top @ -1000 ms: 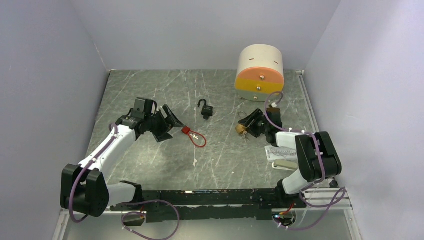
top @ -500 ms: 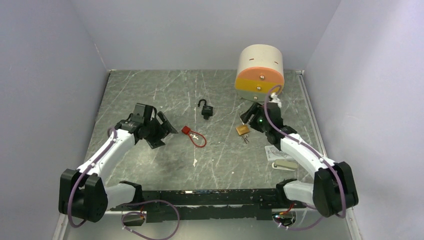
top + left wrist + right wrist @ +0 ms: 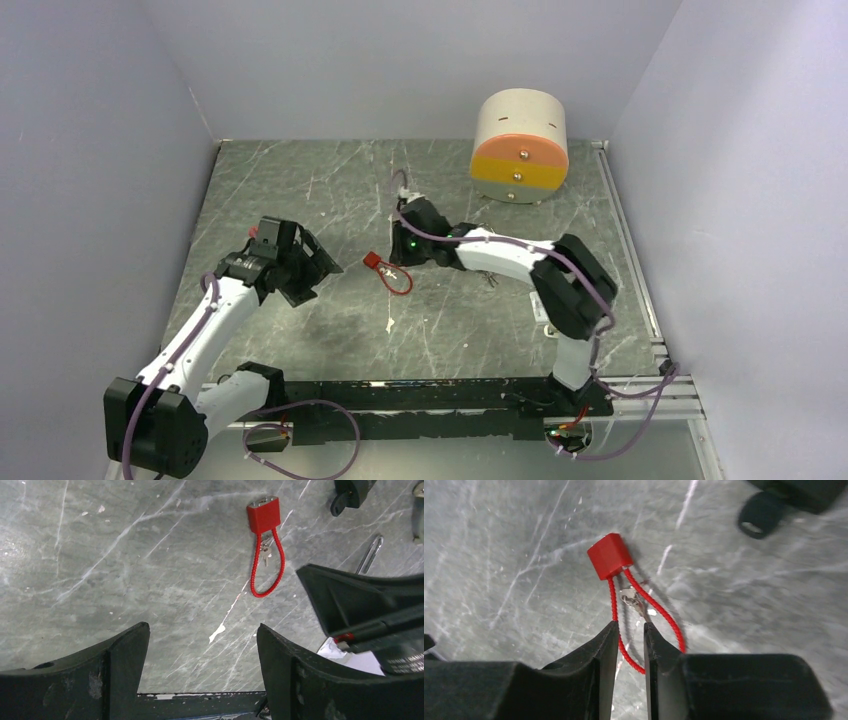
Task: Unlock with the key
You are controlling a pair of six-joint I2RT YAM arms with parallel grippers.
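A: Where is the red cable lock?

B: Flat on the bench, about the middle. Its red block points to the far left and the cable loop trails off to the near right. A small silver key lies on the stone inside the loop, just beside the block.

A: And the right fingers?

B: Directly over that loop, with the right arm stretched across from its own side of the bench. The two fingers are drawn close, with only a narrow slit between them. Their tips sit just short of the key's end, and a strand of the cable shows through the slit. I cannot tell whether a tip touches the key. Nothing looks gripped — key and cable both seem to be lying on the bench.

A: The left fingers?

B: Spread wide with nothing in them, well to the left of the lock and pointed toward it.

A: Anything else around?

B: A black padlock lies just beyond the red one on the far side, with a black key head beside it. From above it is hidden under the right arm. There is also a beige drum with an orange-and-yellow face at the far right, well apart from the rest.
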